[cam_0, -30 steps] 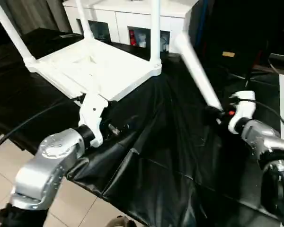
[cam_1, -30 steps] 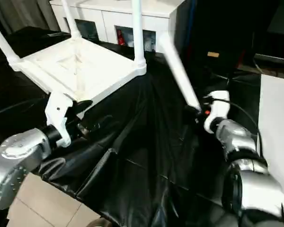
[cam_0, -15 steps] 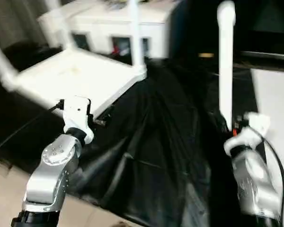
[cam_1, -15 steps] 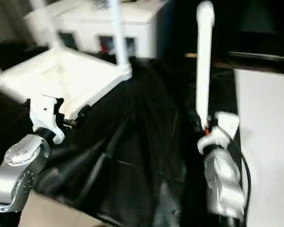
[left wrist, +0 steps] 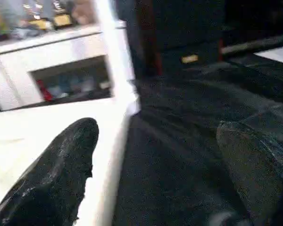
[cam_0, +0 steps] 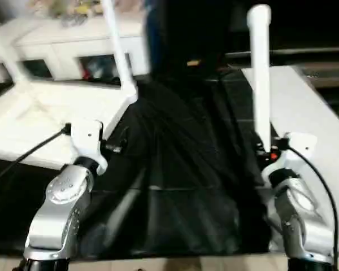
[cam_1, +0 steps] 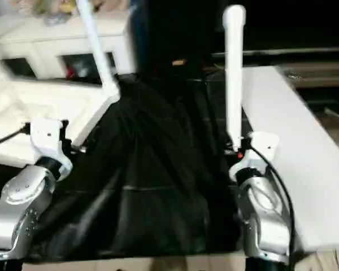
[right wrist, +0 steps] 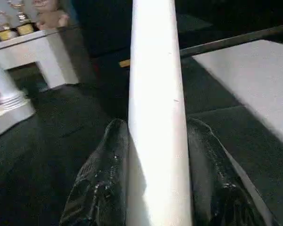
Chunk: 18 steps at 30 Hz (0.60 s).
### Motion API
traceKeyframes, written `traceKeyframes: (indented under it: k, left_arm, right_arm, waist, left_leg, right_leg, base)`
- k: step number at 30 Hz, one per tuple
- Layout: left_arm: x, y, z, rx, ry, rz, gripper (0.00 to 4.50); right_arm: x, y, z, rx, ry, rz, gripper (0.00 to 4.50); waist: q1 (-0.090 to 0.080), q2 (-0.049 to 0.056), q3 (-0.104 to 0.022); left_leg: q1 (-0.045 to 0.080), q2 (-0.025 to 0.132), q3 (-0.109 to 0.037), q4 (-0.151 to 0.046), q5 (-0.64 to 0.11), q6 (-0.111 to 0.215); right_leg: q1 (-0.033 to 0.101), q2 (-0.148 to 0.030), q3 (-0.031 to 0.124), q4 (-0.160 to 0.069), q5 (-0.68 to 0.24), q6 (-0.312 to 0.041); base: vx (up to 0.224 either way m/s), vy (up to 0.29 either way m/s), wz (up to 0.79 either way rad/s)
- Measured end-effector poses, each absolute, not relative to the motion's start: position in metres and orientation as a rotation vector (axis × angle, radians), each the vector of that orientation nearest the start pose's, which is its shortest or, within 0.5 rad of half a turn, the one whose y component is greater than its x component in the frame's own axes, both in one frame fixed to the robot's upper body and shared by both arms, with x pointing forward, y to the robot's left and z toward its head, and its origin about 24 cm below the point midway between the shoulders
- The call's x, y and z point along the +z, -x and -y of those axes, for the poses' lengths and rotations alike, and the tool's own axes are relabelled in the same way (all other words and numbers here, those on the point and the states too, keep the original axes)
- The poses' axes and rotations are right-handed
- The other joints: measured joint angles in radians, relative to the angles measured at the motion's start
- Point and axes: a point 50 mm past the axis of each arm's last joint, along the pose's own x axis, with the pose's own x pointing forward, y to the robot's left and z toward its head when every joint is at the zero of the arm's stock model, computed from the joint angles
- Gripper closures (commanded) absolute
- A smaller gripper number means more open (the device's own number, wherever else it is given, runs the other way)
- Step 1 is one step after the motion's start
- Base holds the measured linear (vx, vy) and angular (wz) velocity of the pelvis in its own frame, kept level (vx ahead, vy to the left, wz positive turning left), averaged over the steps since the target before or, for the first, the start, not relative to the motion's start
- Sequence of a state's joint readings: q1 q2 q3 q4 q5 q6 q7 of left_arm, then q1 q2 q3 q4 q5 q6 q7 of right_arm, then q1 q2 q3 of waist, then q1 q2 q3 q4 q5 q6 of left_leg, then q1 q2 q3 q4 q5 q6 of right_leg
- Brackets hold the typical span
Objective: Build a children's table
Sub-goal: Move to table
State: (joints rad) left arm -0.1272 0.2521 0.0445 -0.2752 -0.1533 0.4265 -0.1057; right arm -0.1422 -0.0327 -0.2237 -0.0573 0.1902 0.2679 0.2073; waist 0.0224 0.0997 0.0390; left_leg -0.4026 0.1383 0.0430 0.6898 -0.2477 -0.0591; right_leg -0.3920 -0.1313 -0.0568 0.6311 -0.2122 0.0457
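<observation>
Okay, my right gripper [right wrist: 153, 155] is clamped on a loose white leg [cam_0: 261, 73], both black fingers [right wrist: 104, 174] pressed against the tube's sides, and the leg stands nearly upright above that gripper. I take the upside-down table top [cam_0: 39, 121] as my landmark: the held leg is well apart from it, off to the right, across the black cloth [cam_0: 181, 169] covering the worktop [cam_0: 296, 107]. My left gripper [left wrist: 155, 165] is spread wide with nothing between its fingers [left wrist: 61, 169], sitting just at the table top's near edge. One fitted leg [cam_0: 120, 51] rises from the table top's corner socket beside the cloth, leaning a little. Behind the table top stands a white cabinet [cam_0: 62, 48].
</observation>
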Motion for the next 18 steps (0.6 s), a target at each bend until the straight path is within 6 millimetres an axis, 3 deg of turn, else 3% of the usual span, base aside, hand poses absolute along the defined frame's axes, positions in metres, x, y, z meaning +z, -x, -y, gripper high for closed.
traceKeyframes:
  k: [1,2,3,4,5,6,7,8,9,10,11,12,13,14,15,16,17,18]
  left_arm:
    - [0.101,-0.268,-0.186,-0.098,-0.107,-0.041,0.0]
    - [0.098,-0.267,-0.194,-0.064,-0.113,-0.057,0.0]
    - [0.097,-0.266,-0.196,-0.046,-0.113,-0.063,0.0]
    - [0.097,-0.265,-0.197,-0.039,-0.11,-0.062,0.0]
    - [0.098,-0.265,-0.197,-0.033,-0.109,-0.057,0.0]
    - [0.099,-0.265,-0.197,-0.031,-0.107,-0.051,0.0]
    - [0.098,-0.265,-0.194,-0.035,-0.095,-0.051,0.0]
    - [0.098,-0.265,-0.187,-0.056,-0.083,-0.048,0.0]
    - [0.099,-0.265,-0.186,-0.058,-0.084,-0.046,0.0]
    - [0.098,-0.264,-0.187,-0.055,-0.086,-0.048,0.0]
    - [0.099,-0.264,-0.187,-0.055,-0.087,-0.045,0.0]
    - [0.099,-0.265,-0.187,-0.055,-0.088,-0.044,0.0]
    - [0.101,-0.265,-0.186,-0.056,-0.089,-0.039,0.0]
    - [0.102,-0.266,-0.187,-0.053,-0.094,-0.035,0.0]
    - [0.1,-0.265,-0.19,-0.043,-0.098,-0.042,0.0]
    - [0.099,-0.264,-0.194,-0.024,-0.104,-0.048,0.0]
    - [0.1,-0.264,-0.197,-0.009,-0.108,-0.048,0.0]
    - [0.102,-0.265,-0.197,-0.004,-0.108,-0.039,0.0]
  right_arm:
    - [0.07,-0.278,0.178,0.087,-0.203,-0.03,3.26]
    - [0.07,-0.28,0.169,0.127,-0.212,-0.029,3.26]
    - [0.07,-0.28,0.163,0.157,-0.213,-0.03,3.26]
    - [0.07,-0.281,0.16,0.173,-0.214,-0.031,3.26]
    - [0.074,-0.283,0.158,0.183,-0.212,-0.017,3.26]
    - [0.076,-0.285,0.158,0.185,-0.208,-0.002,3.26]
    - [0.078,-0.286,0.162,0.179,-0.195,0.01,3.26]
    - [0.075,-0.285,0.168,0.154,-0.189,0.008,3.26]
    - [0.072,-0.285,0.171,0.134,-0.19,-0.003,3.26]
    - [0.069,-0.284,0.173,0.121,-0.189,-0.012,3.26]
    - [0.068,-0.282,0.175,0.108,-0.188,-0.007,3.26]
    - [0.068,-0.282,0.176,0.102,-0.188,-0.004,3.26]
    - [0.068,-0.282,0.176,0.099,-0.187,0.002,3.26]
    - [0.068,-0.281,0.175,0.097,-0.194,0.005,3.26]
    - [0.067,-0.282,0.171,0.105,-0.207,0.004,3.26]
    - [0.068,-0.283,0.164,0.125,-0.214,0.006,3.26]
    - [0.069,-0.284,0.157,0.157,-0.212,0.011,3.26]
    - [0.072,-0.285,0.155,0.169,-0.21,0.021,3.26]
  waist:
    - [-0.022,0.0,0.004]
    - [-0.032,-0.005,0.011]
    - [-0.034,-0.012,0.013]
    - [-0.031,-0.014,0.013]
    - [-0.027,-0.036,0.011]
    - [-0.021,-0.057,0.01]
    - [-0.016,-0.06,0.011]
    - [0.009,-0.063,0.01]
    - [0.019,-0.059,0.009]
    - [0.022,-0.064,0.01]
    - [0.021,-0.063,0.009]
    - [0.019,-0.06,0.009]
    - [0.018,-0.036,0.004]
    - [0.007,-0.034,0.006]
    - [-0.002,-0.033,0.01]
    - [-0.004,-0.031,0.012]
    - [-0.009,-0.031,0.013]
    - [-0.006,-0.035,0.012]
  left_leg:
    - [0.006,-0.009,0.008,-0.01,0.004,0.018]
    - [0.007,-0.023,0.018,-0.027,0.016,0.038]
    - [0.01,-0.034,0.025,-0.036,0.027,0.057]
    - [0.011,-0.048,0.038,-0.047,0.035,0.071]
    - [0.012,-0.071,0.058,-0.058,0.045,0.088]
    - [0.011,-0.094,0.081,-0.067,0.052,0.1]
    - [0.005,-0.104,0.092,-0.07,0.057,0.107]
    - [-0.025,-0.107,0.076,-0.002,0.023,0.125]
    - [-0.047,-0.106,0.029,0.097,0.013,0.112]
    - [-0.05,-0.098,0.002,0.138,0.004,0.093]
    - [-0.037,-0.067,-0.012,0.113,-0.014,0.062]
    - [-0.019,-0.041,-0.013,0.066,-0.017,0.057]
    - [0.005,-0.004,-0.014,-0.003,-0.019,0.051]
    - [0.01,-0.001,0.013,-0.008,-0.002,0.011]
    - [0.013,-0.012,0.024,-0.016,0.002,0.031]
    - [0.015,-0.025,0.032,-0.025,0.008,0.05]
    - [0.018,-0.039,0.041,-0.035,0.018,0.074]
    - [0.018,-0.053,0.055,-0.042,0.024,0.09]
  right_leg:
    - [0.002,0.004,0.005,0.0,-0.023,-0.034]
    - [-0.002,0.005,-0.005,0.028,-0.071,-0.086]
    - [-0.006,0.018,-0.017,0.071,-0.079,-0.096]
    - [-0.002,0.038,-0.027,0.095,-0.083,-0.09]
    - [0.01,0.058,-0.041,0.102,-0.084,-0.086]
    - [0.017,0.07,-0.039,0.095,-0.091,-0.075]
    - [0.011,0.07,-0.015,0.093,-0.1,-0.065]
    - [0.002,0.056,-0.001,0.083,-0.083,-0.051]
    - [0.0,0.044,0.006,0.076,-0.07,-0.038]
    - [-0.001,0.027,0.009,0.066,-0.058,-0.023]
    - [-0.001,0.01,0.015,0.044,-0.037,-0.011]
    - [0.001,0.003,0.017,0.026,-0.022,0.0]
    - [0.005,0.004,0.015,0.01,-0.007,0.002]
    - [0.008,-0.002,0.024,-0.003,-0.004,0.004]
    - [0.003,0.001,0.041,0.005,-0.032,-0.049]
    - [-0.009,0.008,0.026,0.052,-0.065,-0.087]
    - [-0.014,0.028,-0.005,0.11,-0.084,-0.088]
    - [-0.014,0.052,-0.025,0.13,-0.087,-0.082]
  base:
    - [-0.037,0.357,0.05]
    - [-0.037,0.357,0.05]
    - [-0.051,0.303,0.08]
    - [-0.065,0.228,0.01]
    - [-0.065,0.228,0.01]
    - [-0.083,0.181,-0.12]
    - [-0.087,0.197,-0.06]
    - [-0.087,0.197,-0.06]
    - [-0.079,0.237,-0.19]
    - [-0.09,0.246,-0.24]
    - [-0.09,0.246,-0.24]
    - [-0.097,0.304,-0.03]
    - [-0.094,0.347,0.1]
    - [-0.094,0.347,0.1]
    - [-0.088,0.353,0.14]
    - [-0.08,0.345,0.07]
    - [-0.08,0.345,0.07]
    - [-0.082,0.304,0.01]
